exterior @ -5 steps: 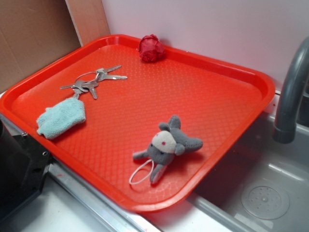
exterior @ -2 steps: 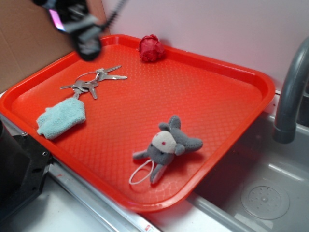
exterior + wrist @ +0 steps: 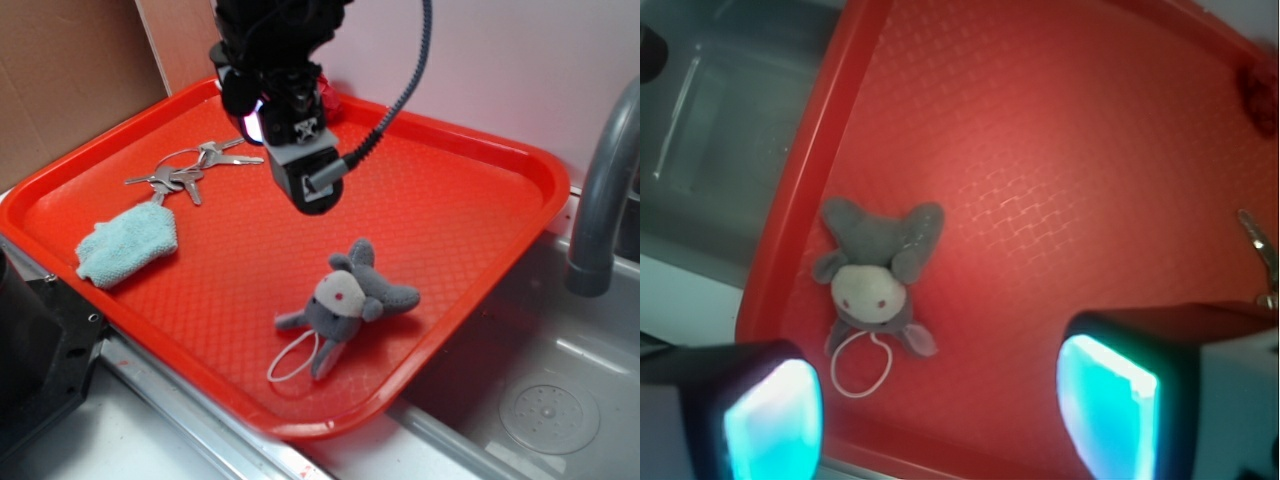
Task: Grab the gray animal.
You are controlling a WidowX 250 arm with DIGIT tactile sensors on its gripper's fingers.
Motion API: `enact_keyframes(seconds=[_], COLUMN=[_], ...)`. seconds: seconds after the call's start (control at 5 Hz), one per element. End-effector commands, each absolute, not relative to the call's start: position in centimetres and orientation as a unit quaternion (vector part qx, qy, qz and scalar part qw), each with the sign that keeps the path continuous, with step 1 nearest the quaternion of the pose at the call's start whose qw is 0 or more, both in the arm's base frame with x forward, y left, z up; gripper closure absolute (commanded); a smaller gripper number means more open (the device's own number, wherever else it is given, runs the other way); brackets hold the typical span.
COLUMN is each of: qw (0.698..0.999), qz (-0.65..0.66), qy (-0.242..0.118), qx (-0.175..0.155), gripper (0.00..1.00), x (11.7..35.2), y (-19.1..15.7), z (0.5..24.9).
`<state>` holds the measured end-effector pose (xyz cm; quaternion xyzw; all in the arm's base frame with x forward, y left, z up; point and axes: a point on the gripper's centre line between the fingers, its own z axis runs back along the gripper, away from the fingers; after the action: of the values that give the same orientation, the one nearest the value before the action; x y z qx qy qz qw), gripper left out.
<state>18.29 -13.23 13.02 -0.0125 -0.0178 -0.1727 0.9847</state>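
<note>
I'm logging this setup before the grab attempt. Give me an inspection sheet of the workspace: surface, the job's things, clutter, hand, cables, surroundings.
Surface: red tray with a textured floor, lying partly over a gray sink.
Job's things: gray animal lies on the tray near its front edge, white loop cord toward the rim; nothing touches it.
Clutter: bunch of keys, light blue cloth, and a red wad at the far rim.
Hand: hand is above the tray, fingers spread wide, empty, clear of the animal.
Cables: black cable runs from the arm upward, above the tray.
Surroundings: gray faucet to the right, white wall behind, brown board at the back left.
</note>
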Motion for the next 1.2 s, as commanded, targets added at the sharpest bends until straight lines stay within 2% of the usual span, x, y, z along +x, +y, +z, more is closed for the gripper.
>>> enact_keyframes(seconds=[0.0,0.2,0.4,0.6,0.8,1.0], qw=[0.984,0.979,0.977,0.976,0.976,0.977], qz=[-0.172,-0.197,-0.199,-0.204,-0.207,-0.206], qy=[-0.038,-0.039,-0.047,-0.038,-0.006,0.006], qx=[-0.022,-0.022,-0.058,-0.065,-0.064,-0.063], gripper=[0.00,0.00,0.00,0.00,0.00,0.00], x=[18.5,18.2,18.1,18.2,19.2,19.6], y=[-13.8,-14.9,-15.5,-15.9,-16.1,-16.4], z=[14.1,10.2,8.1,6.4,4.1,3.3])
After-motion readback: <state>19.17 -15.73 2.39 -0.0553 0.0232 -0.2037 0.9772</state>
